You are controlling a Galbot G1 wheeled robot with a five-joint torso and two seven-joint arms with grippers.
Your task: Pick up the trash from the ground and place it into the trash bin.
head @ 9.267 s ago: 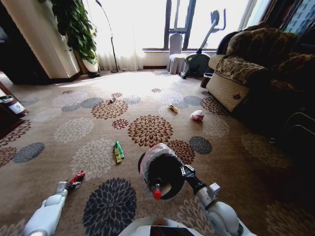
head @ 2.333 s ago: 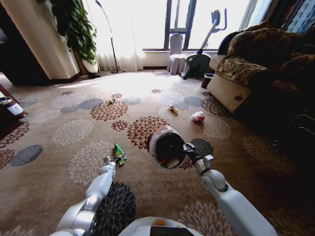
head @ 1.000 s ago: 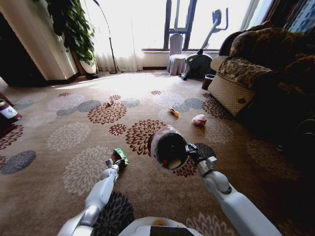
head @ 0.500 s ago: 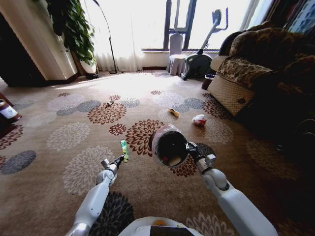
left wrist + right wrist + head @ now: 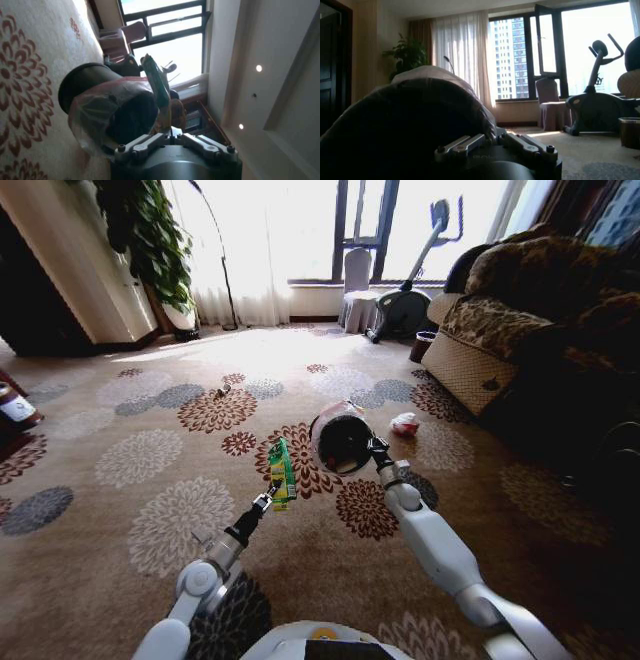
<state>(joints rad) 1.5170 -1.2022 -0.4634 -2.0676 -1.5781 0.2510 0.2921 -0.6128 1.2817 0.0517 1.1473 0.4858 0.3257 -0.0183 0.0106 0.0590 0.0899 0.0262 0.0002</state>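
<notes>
The left gripper [image 5: 270, 496] pinches the green wrapper [image 5: 281, 471] by 1 end; the strip could miss the bin [image 5: 343, 442], gripped by the right gripper [image 5: 374, 448].

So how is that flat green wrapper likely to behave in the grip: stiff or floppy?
Probably fairly stiff: the flat green wrapper sticks out nearly level ahead of the left gripper, pinched at its near end only. Likely light, as it shows no sag. It may flutter or slip as it nears the bag-lined black trash bin.
</notes>
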